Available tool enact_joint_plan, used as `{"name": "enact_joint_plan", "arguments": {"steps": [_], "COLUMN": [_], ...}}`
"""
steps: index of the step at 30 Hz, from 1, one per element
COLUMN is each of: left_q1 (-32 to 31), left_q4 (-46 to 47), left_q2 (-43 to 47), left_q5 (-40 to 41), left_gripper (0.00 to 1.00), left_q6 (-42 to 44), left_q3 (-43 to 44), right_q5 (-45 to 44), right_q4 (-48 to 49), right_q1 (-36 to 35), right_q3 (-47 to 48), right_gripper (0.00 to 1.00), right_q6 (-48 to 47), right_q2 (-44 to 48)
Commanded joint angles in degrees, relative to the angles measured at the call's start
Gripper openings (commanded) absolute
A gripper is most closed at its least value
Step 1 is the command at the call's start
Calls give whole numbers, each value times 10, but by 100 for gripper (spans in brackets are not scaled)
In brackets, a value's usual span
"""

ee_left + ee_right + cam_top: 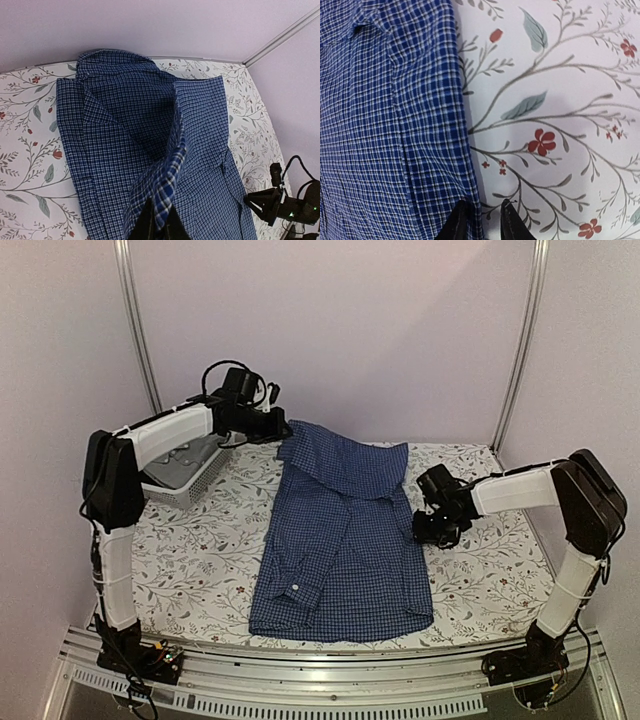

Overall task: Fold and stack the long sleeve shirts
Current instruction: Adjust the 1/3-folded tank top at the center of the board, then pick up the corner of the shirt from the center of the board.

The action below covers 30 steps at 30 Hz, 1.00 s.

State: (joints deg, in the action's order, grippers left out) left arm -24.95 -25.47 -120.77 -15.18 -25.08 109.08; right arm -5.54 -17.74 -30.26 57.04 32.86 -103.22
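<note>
Dark blue checked shirt (340,540), partly folded

blue shirt (340,540): dark blue with fine light checks, spread lengthwise down the middle of the tabletop (480,570), near end flat. a cuffed sleeve lies folded over the body, cuff near the front left. far end is rumpled, with a fold of cloth raised at far left. grey shirt (195,455): plain, bunched in the basket (185,492), far left.
</note>
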Motion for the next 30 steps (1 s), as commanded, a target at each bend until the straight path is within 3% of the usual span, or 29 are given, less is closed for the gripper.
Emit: {"name": "enact_joint_plan", "arguments": {"steps": [1,4,13,19,30], "left_q1": [3,2,3,2,2], "left_q4": [-5,-1,13,16,13], "left_q2": [-12,-11,-9,-8,-7], "left_q5": [-18,-22,-36,-40,-36], "left_gripper": [6,6,7,7,7], "left_q6": [1,1,-5,-6,-4], "left_q3": [28,26,16,11,12], "right_q5": [-17,-27,-57,-57,-86], "right_q4": [-98,-138,-266,-291,-334], "right_q1": [-38,-81,-231,-298,-350], "right_q3": [-11,-19,-29,-29,4], "right_gripper": [32,38,40,39,39], "right_q6": [-5,26,144,194,219], "right_q2": [34,71,133,113,45]}}
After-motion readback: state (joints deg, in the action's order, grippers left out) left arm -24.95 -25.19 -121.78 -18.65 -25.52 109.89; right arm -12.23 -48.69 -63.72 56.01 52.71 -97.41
